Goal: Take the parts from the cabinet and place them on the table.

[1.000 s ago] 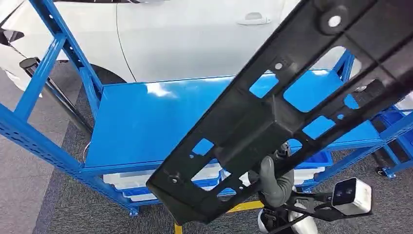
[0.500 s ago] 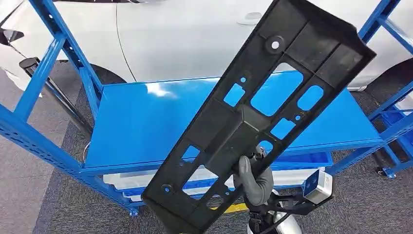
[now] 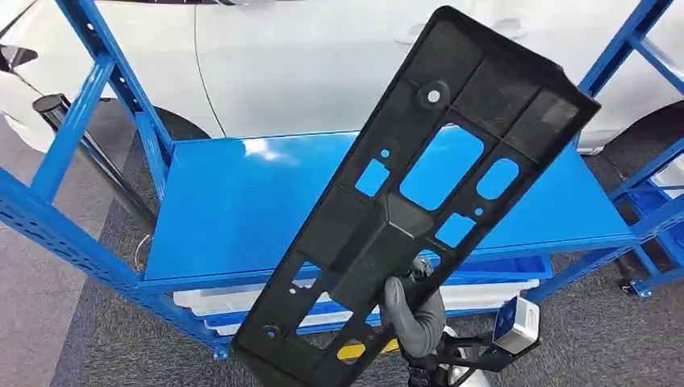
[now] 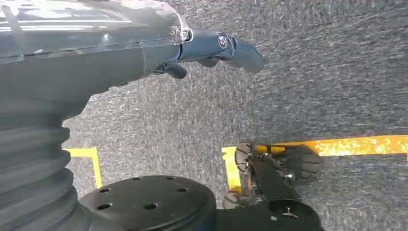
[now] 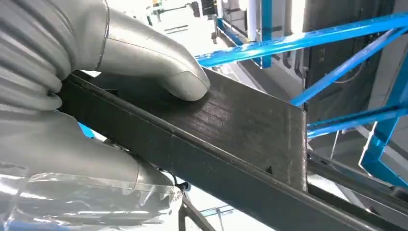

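Rack: blue steel cabinet [image 3: 242, 201] fills the head view, its broad shelf bare blue where it shows; a white car [image 3: 306, 56] stands behind it.
Part: long black plastic panel [image 3: 403, 210] with cut-out windows is held up in front of the shelf, slanting from low near the robot to high on the right, not resting on anything.
Change: a second ago the panel's upper end ran out of the picture at the top right; now that whole end is in view, drawn in toward the robot. I judge the part is out of the cabinet, so carrying it to the table comes next; no table can be seen here.
Bins: white trays [image 3: 242, 302] and a blue bin [image 3: 516, 264] sit on the lower level under the shelf; their contents are hidden.
Right hand: right hand [image 3: 414, 310] grips the panel near its lower half; in the right wrist view the thumb presses flat on the dark surface.
Left hand: left hand [image 4: 216, 48] hangs over grey carpet, fingers loosely extended, holding nothing.
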Robot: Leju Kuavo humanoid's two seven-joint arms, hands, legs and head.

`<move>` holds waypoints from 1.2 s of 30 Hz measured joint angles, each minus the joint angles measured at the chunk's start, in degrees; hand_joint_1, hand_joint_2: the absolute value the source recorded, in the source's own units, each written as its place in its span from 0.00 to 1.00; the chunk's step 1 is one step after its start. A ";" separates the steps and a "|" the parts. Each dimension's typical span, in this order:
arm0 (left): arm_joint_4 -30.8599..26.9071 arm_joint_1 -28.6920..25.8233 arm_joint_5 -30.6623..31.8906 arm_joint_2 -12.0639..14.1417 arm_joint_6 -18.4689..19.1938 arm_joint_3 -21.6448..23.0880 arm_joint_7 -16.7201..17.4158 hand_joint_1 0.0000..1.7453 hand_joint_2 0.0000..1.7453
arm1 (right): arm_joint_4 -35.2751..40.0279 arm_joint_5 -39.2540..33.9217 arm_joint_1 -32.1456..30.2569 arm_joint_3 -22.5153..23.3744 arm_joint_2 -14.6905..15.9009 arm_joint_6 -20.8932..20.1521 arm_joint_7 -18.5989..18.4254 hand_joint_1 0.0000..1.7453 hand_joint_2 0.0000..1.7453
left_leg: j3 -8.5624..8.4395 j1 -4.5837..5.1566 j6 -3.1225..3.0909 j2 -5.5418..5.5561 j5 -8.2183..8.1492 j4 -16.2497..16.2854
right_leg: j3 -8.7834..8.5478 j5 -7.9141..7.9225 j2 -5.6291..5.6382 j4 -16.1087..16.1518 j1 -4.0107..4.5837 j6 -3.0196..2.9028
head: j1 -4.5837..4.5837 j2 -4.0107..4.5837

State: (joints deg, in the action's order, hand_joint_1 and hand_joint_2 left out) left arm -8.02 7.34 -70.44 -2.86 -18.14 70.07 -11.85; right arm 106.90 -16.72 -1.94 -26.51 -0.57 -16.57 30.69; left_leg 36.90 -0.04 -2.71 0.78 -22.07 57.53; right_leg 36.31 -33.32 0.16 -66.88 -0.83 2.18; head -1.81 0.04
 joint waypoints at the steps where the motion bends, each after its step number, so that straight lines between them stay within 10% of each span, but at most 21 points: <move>1: 0.00 -0.03 0.07 0.00 0.00 0.00 0.02 0.00 1.00 | 0.00 0.13 -0.28 0.00 0.00 0.00 0.00 1.00 1.00 | 0.04 0.04 -0.01 -0.06 -0.02 0.02 | 2.30 -2.27 0.00 -4.89 -0.04 0.11 | 0.00 0.00; 4: 0.00 -0.12 0.33 0.00 0.02 0.02 0.04 0.00 1.00 | -0.02 0.35 -1.01 0.02 0.00 0.00 0.02 1.00 1.00 | 0.09 0.03 0.14 -0.12 -0.03 0.11 | 2.94 -1.39 -0.01 -6.70 -0.08 0.15 | 0.00 0.00; 7: 0.00 -0.07 0.42 -0.04 0.09 0.00 0.04 0.00 1.00 | -0.02 0.48 -0.99 0.02 0.00 0.00 0.00 1.00 1.00 | 0.09 0.00 0.78 -0.09 -0.09 0.67 | -5.47 4.58 -0.08 8.83 -0.06 -0.55 | 0.00 0.00; 12: 0.00 -0.06 0.57 -0.04 0.07 0.02 -0.02 0.00 1.00 | -0.02 1.05 -1.05 0.09 -0.31 0.02 -0.18 1.00 1.00 | -0.17 0.09 2.69 -0.01 0.16 0.56 | -5.31 5.39 0.10 9.32 0.39 -2.57 | 0.00 0.00; 18: 0.00 -0.02 0.37 -0.04 0.92 0.02 0.31 0.00 1.00 | -0.07 1.27 -1.07 0.13 -0.77 0.02 -0.55 1.00 1.00 | 6.51 -0.44 4.11 -0.36 -10.09 18.98 | -5.26 5.91 -0.45 9.34 0.31 -3.30 | -0.02 0.00; 22: 0.00 -0.01 0.31 -0.04 0.92 0.02 0.48 0.00 1.00 | -0.07 1.27 -1.00 0.15 -0.96 0.00 -0.63 1.00 1.00 | -3.07 -0.51 3.37 -0.40 -3.07 2.89 | -5.37 5.68 -0.23 9.03 0.32 -2.97 | -0.02 0.00; 23: 0.00 0.07 0.28 -0.04 0.92 0.02 0.48 0.00 1.00 | -0.07 1.27 -0.99 0.15 -1.09 0.00 -0.61 1.00 1.00 | -4.11 -0.17 3.02 -0.34 -4.07 1.38 | -5.09 5.65 -0.24 8.89 0.70 -2.63 | 0.00 0.00; 28: 0.00 0.05 -0.04 -0.09 0.94 0.02 0.48 0.00 1.00 | -0.09 1.27 -0.95 0.20 -1.11 -0.02 -0.63 1.00 1.00 | -3.41 -0.54 1.43 -0.55 -2.76 0.46 | -4.66 5.13 -0.05 8.26 0.42 -1.05 | -0.02 0.00; 33: 0.00 0.20 -0.24 -0.09 1.05 0.02 0.31 0.00 1.00 | -0.24 1.29 -1.08 0.22 -1.11 -0.11 -0.59 1.00 1.00 | -1.24 -0.34 0.72 -0.70 -1.36 0.63 | 1.34 -5.02 -0.13 -8.32 0.36 -0.48 | 0.00 0.00; 36: 0.00 0.20 -0.31 -0.09 1.05 0.02 0.22 0.00 1.00 | -0.37 1.29 -1.07 0.24 -1.11 -0.20 -0.59 1.00 1.00 | 0.38 -0.34 1.04 -0.66 -0.34 1.03 | -4.83 0.19 -0.14 0.69 0.31 -0.70 | 0.00 0.00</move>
State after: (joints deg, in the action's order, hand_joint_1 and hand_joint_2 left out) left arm -8.02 7.55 -70.75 -2.95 -17.09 70.10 -11.63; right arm 106.53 -15.43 -3.02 -26.27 -1.68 -16.76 30.10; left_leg 37.27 -0.38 -1.66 0.12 -22.42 58.56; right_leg 31.48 -33.13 0.02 -66.19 -0.52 1.48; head -1.81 0.04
